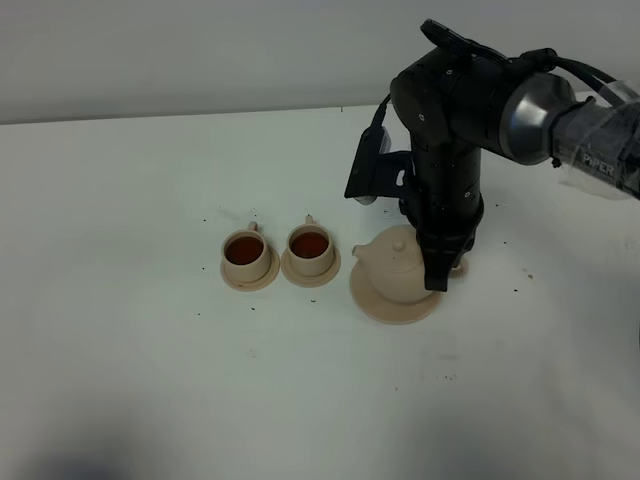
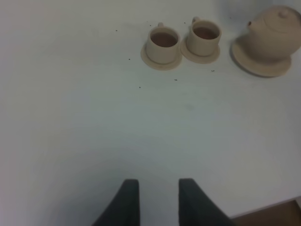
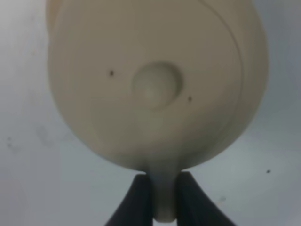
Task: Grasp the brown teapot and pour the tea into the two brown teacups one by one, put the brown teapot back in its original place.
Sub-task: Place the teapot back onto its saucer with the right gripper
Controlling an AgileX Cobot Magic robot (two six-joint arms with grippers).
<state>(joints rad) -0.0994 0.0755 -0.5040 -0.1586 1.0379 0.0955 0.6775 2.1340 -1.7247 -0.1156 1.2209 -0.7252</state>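
The brown teapot (image 1: 395, 262) sits on its big round plate (image 1: 378, 304) on the white worktop (image 1: 150, 380). Its spout points toward the cups.

The right pincer (image 3: 163, 197) comes down at the back of the teapot. Its two dark fingers (image 3: 139, 197) squeeze the teapot's handle (image 3: 163, 195) from both sides. So the right pincer is clenched on the handle. From right above, the lid's round knob (image 3: 155, 86) shows in the middle of the pot.

The two teacups stand side by side, left of the teapot. Each one sits on its own little plate. The left cup (image 1: 246, 253) and the right cup (image 1: 311, 247) both have dark red tea (image 1: 309, 244) inside. The little plates almost touch each other.

The left pincer (image 2: 158, 200) is well apart from the cups, over bare worktop. Its fingers are spread, with nothing between them. Tiny dark specks (image 1: 447, 377) dot the worktop.
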